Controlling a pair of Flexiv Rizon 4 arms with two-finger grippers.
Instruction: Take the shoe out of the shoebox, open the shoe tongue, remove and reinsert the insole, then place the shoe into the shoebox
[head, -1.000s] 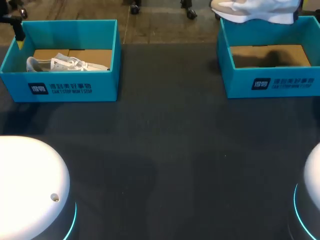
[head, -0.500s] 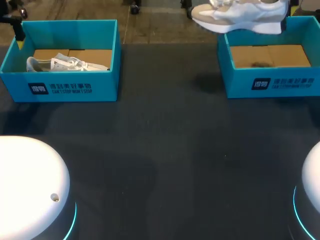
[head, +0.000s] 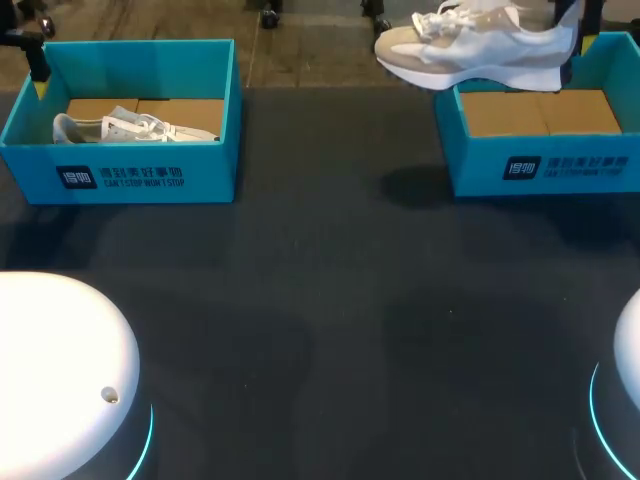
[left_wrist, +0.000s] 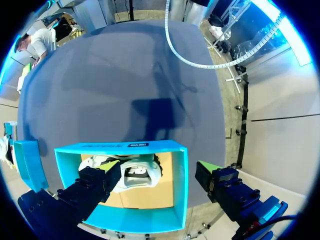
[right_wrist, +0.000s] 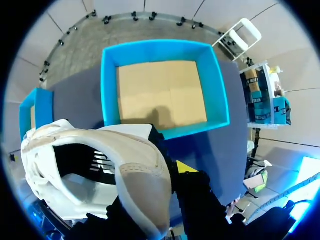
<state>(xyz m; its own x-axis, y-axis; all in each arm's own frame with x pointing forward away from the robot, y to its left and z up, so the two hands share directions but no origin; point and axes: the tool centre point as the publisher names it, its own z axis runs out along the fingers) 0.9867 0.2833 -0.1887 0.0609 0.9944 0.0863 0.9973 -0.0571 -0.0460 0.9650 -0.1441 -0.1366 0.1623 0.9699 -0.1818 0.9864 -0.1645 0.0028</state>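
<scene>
Right pincer (right_wrist: 165, 160) clenched on the beige shoe (head: 470, 50), aloft near the right shoebox (head: 470, 165); left pincer (left_wrist: 157, 167) released, hovering over the left shoebox (left_wrist: 181, 192).

shoe (head: 480, 50) above right shoebox (head: 470, 165), other shoe (head: 130, 128) in left shoebox (head: 215, 170)

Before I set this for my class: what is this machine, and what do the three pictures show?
A robot with two arms, each ending in a two-fingered claw. One picture looks down from overhead; the round ones come from wrist cameras. On the dark table stand two blue shoeboxes. The left shoebox holds a white shoe, with the open left claw above it. The right shoebox is empty; the right claw holds a second shoe in the air.
</scene>
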